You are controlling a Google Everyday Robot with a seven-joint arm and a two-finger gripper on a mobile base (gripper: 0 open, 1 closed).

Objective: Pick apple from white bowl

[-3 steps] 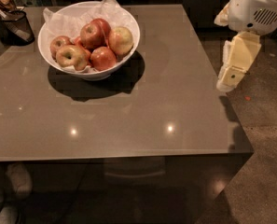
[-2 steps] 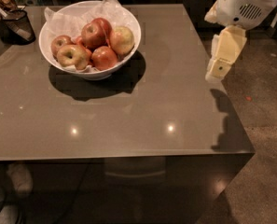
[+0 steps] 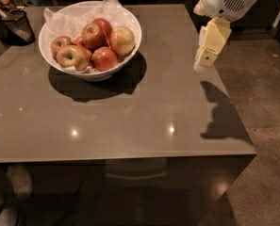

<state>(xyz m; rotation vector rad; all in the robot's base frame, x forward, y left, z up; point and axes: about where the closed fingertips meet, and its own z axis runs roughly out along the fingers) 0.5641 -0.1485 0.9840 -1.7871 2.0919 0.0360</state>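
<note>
The white bowl [image 3: 96, 72] stands at the back left of the grey table, lined with crinkled white paper. Several apples lie in it. The apple [image 3: 122, 40], pale yellow-green with a red blush, lies at the bowl's right side against the rim. Deep red apples [image 3: 93, 34] lie to its left and in front of it, and a yellowish-red apple [image 3: 72, 56] lies at the front left. My gripper [image 3: 203, 60] hangs from the white arm above the table's right edge, well to the right of the bowl and higher than it. It touches nothing.
A dark mesh cup [image 3: 17, 27] stands at the table's far left corner, left of the bowl. The glossy grey table [image 3: 130, 121] ends at a front edge and a right edge, with speckled floor [image 3: 262, 93] beyond. My arm's shadow falls near the right edge.
My gripper has moved left, from beyond the table's right edge to above that edge. The bowl and apples have not moved.
</note>
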